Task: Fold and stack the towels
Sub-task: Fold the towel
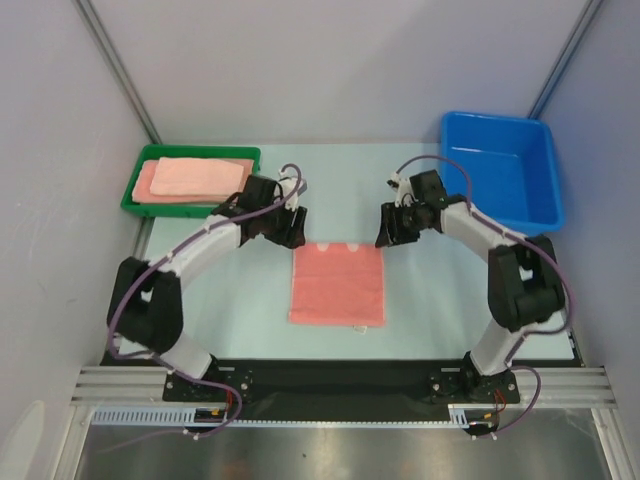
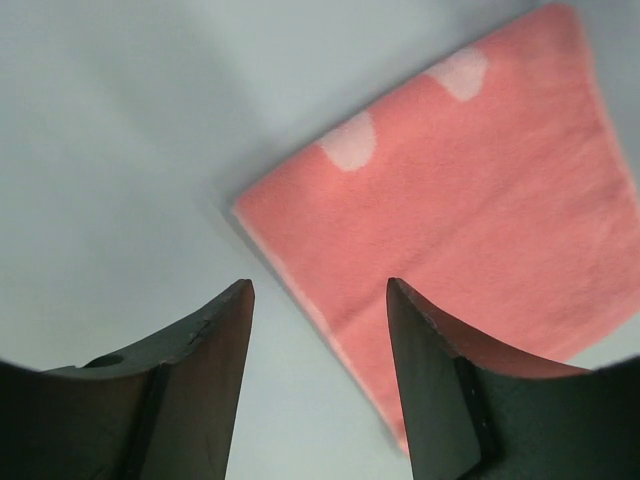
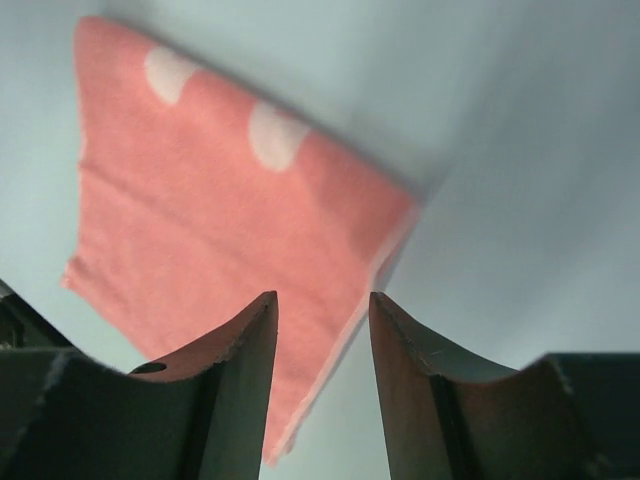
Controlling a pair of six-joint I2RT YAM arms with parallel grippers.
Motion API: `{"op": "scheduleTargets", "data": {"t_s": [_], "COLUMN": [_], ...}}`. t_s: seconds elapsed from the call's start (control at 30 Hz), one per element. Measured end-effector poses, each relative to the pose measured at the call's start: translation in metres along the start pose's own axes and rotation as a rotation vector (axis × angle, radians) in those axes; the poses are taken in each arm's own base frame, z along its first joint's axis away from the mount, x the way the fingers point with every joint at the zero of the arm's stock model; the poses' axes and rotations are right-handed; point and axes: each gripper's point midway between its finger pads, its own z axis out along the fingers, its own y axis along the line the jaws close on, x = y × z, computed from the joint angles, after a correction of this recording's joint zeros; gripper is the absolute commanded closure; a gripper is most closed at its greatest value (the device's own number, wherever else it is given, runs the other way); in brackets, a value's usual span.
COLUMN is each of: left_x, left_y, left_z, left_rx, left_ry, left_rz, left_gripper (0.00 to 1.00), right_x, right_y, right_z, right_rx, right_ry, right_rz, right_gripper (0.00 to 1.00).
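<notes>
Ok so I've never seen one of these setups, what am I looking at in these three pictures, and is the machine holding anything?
These are two robot arms bolted to the near edge of a table, each ending in a two-finger gripper. The wide picture comes from a camera above and behind them. The two close-ups come from cameras on the wrists, so the dark prongs at the bottom are each arm's own fingers. On the table lies a flat pink towel with pale spots along one edge. A green tray at the back left holds folded pink towels, and a blue bin sits back right. The left gripper and right gripper are both open above the towel's far corners, holding nothing.
</notes>
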Motion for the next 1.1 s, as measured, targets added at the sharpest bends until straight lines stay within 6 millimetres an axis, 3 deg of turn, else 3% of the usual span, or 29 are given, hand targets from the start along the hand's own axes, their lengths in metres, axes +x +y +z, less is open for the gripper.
{"op": "scheduleTargets", "data": {"t_s": [0.17,0.23,0.43,0.63,0.87,0.97,1.1], "left_x": [0.005,0.004,0.002,0.021,0.038,0.036,0.034], "left_y": [0.037,0.04,0.036,0.037,0.038,0.041,0.045], "left_z": [0.03,0.038,0.063,0.079,0.087,0.088,0.089], "left_rx": [0.089,0.133,0.24,0.298,0.335,0.337,0.337], "left_ry": [0.09,0.118,0.173,0.254,0.32,0.324,0.328], "left_rz": [0.026,0.046,0.11,0.121,0.121,0.13,0.137], "left_gripper": [0.4,0.41,0.41,0.44,0.52,0.58,0.85], "right_x": [-0.028,-0.033,-0.025,-0.011,-0.001,-0.003,-0.006], "right_y": [-0.025,-0.029,-0.04,-0.052,-0.052,-0.052,-0.053], "right_z": [0.03,0.038,0.049,0.049,0.058,0.06,0.064], "right_rx": [-0.038,-0.075,-0.16,-0.218,-0.284,-0.291,-0.298], "right_ry": [0.096,0.128,0.242,0.314,0.352,0.349,0.339], "right_rz": [-0.097,-0.138,-0.205,-0.209,-0.213,-0.222,-0.244], "right_gripper": [0.52,0.52,0.51,0.51,0.54,0.58,0.72]}}
